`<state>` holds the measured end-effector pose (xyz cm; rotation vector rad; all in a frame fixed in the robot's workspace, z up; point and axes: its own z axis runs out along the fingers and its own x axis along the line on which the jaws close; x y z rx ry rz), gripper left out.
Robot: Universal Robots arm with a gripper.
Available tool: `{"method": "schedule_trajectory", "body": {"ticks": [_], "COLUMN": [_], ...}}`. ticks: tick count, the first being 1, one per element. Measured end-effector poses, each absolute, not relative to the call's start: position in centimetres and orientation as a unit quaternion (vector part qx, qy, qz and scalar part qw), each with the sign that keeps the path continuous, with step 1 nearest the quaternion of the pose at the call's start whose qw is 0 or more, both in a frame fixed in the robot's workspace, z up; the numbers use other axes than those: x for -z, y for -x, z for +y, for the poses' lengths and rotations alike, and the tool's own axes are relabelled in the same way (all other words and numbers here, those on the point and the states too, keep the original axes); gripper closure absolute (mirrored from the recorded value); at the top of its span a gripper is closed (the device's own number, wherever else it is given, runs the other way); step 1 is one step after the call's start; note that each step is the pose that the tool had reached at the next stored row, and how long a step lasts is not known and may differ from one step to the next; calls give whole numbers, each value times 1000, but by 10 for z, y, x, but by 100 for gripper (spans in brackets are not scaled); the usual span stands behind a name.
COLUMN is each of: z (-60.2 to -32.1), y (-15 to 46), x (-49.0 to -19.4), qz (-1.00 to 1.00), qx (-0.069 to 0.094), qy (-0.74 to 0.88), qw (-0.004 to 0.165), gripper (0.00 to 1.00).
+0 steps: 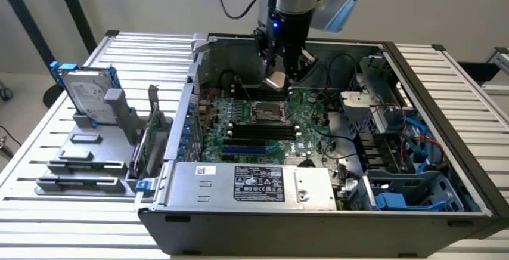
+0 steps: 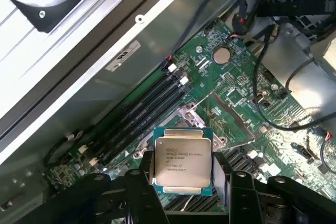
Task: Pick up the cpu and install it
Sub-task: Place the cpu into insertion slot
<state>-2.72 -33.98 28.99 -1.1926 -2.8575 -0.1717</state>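
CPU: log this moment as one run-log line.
CPU | held between gripper fingers | above motherboard | socket uncovered | not installed

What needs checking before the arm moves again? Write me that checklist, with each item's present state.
1. CPU held between the gripper's fingers: ok.
2. CPU's metal top faces the wrist camera: ok.
3. Socket free, no chip in it: ok.
4. Socket's hinged frame swung open: ok.
5. CPU seated in the socket: not ok, still to be done.
6. CPU's contacts undamaged: cannot tell, its underside is hidden.
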Motion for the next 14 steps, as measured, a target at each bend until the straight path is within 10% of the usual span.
{"method": "schedule_trajectory", "body": {"ticks": [14], "z": [-340], "y": [27], "x": [-288], "qz": [-865], "qx": [57], "qy": [498], "qw": [13], "gripper": [46]}}
